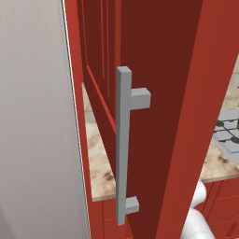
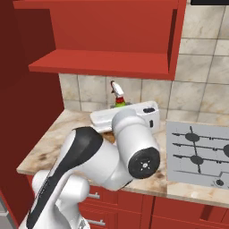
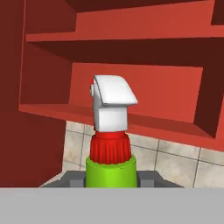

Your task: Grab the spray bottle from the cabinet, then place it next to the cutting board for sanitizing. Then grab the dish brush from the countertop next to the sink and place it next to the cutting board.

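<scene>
a grey stovetop (image 2: 199, 154) with black burners lies flat beside the beige tiled wall (image 2: 201, 89).

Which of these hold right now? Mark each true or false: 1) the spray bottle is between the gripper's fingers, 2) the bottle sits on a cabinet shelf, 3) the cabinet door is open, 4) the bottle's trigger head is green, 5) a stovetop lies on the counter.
1) True: the spray bottle stands between the fingers of the gripper.
2) False: the bottle is outside the cabinet, below its lowest shelf, in front of the tiled wall.
3) True: the shelves are exposed, and the door with its grey handle is swung out.
4) False: the head is white, above a red collar and green body.
5) True: a grey stovetop lies on the countertop.
</scene>
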### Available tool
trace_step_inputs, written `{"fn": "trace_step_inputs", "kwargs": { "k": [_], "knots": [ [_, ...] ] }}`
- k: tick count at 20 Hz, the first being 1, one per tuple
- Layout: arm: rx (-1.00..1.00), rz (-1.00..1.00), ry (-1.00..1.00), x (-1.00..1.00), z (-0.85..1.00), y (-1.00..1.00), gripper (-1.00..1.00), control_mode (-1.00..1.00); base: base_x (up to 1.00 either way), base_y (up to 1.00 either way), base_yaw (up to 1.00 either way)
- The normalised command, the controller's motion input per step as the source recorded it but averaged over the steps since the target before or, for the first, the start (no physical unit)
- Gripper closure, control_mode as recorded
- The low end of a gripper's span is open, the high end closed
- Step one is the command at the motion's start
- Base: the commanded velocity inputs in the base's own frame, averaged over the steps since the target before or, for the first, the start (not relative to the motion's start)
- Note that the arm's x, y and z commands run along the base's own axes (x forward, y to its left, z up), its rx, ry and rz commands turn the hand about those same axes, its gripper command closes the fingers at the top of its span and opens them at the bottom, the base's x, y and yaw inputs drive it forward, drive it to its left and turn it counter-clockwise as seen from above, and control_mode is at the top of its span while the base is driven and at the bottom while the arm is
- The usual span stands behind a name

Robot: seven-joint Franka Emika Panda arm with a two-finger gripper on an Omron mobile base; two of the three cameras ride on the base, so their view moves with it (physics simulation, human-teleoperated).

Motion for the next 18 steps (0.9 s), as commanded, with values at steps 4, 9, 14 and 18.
{"fn": "trace_step_inputs", "kwargs": {
  "k": [4,9,14,18],
  "knots": [
    [0.00,0.20,0.02,0.32,-0.65,0.00,1.00,-1.00,0.00,0.00,0.00],
    [0.01,0.26,0.06,0.24,-0.55,-0.09,1.00,-1.00,0.00,0.00,0.00],
    [0.02,0.33,0.08,0.18,-0.46,-0.10,1.00,-1.00,0.00,0.00,0.00],
    [0.00,0.26,0.03,0.34,-0.39,0.00,1.00,-1.00,0.00,0.00,0.00]
  ]
}}
